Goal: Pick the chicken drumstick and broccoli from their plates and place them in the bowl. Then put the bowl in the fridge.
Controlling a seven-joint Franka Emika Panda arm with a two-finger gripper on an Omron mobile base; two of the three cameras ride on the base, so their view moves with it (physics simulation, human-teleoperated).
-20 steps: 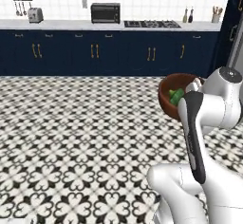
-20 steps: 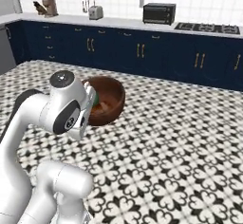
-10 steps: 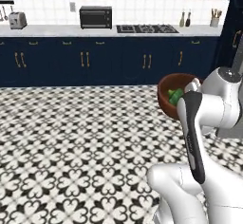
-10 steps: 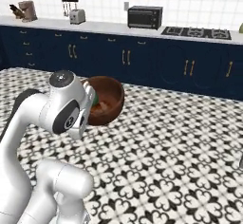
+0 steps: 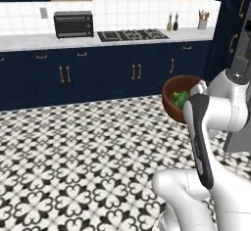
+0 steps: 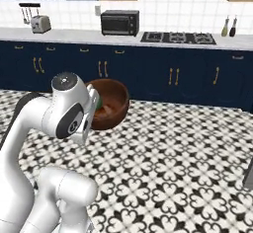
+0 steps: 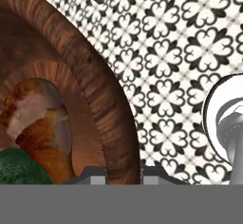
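You've got the bowl [image 7: 90, 76] clamped by its rim: in the hand view the gripper [image 7: 124, 173] sits at the bottom edge with one finger inside the wall and one outside, jaws clenched on the wood. The bowl is carried in the air, off any counter, above the patterned floor [image 7: 180, 52].

Inside the bowl, the chicken drumstick [image 7: 38, 123] lies against the inner wall near the gripped edge, and the broccoli [image 7: 19, 168] touches it at the bottom left corner of the hand view.

From the left base view you see the bowl [image 5: 172, 100] held up beside the white arm, with green broccoli [image 5: 180, 99] showing over the rim. To the right of it stands the grey fridge [image 5: 241, 54], at the right edge of that view.

From the right base view the bowl [image 6: 111, 103] is partly behind the arm's wrist, tilted a little toward the camera. Behind it run the navy cabinets [image 6: 148, 74], the white counter [image 6: 74, 35] with a toaster oven [image 6: 120, 22], a toaster [image 6: 39, 24] and a gas hob [image 6: 179, 37].
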